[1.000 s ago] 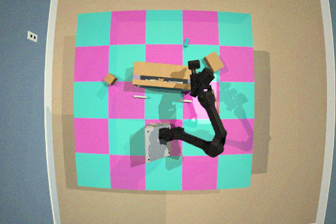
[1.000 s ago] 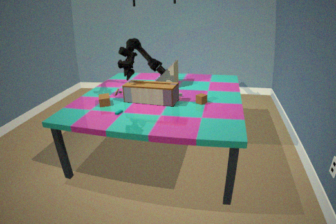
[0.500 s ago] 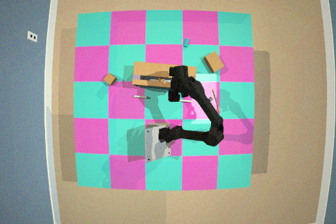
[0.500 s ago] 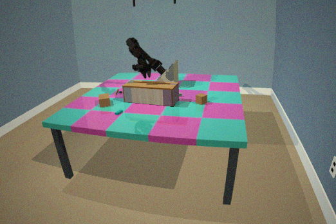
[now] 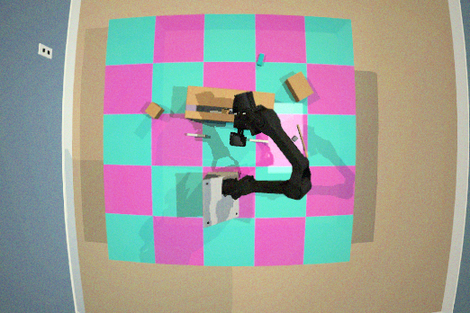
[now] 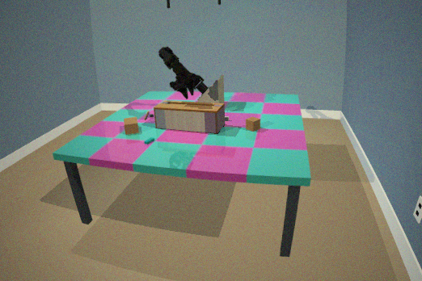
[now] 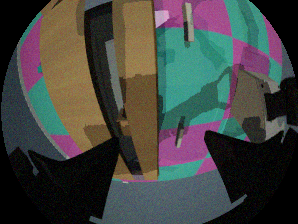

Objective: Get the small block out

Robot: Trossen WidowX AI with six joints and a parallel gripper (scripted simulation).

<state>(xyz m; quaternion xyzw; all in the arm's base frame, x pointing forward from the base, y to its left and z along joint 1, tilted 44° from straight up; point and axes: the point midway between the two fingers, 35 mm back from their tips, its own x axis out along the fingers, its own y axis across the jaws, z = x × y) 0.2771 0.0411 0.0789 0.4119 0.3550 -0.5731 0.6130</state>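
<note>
The wooden box (image 5: 207, 93) (image 6: 190, 106) (image 7: 65, 65) stands on the table, with a long narrow slot in its top. A small orange-brown piece (image 5: 225, 111) (image 7: 122, 121) shows inside the slot; I cannot tell for sure that it is the block. The shelf is fully visible. My gripper (image 5: 241, 120) (image 6: 188, 96) (image 7: 163, 139) is open and empty above the box's front edge. In the wrist view one finger overlaps the slot and the other is over the table in front.
Two pale sticks (image 5: 196, 135) (image 5: 258, 140) lie in front of the box. A thin brown stick (image 5: 302, 140) and a small grey piece (image 5: 294, 138) lie to the right. Two wooden blocks (image 5: 299, 86) (image 5: 154, 110) stand beyond the box ends. A teal piece (image 5: 260, 59) lies behind.
</note>
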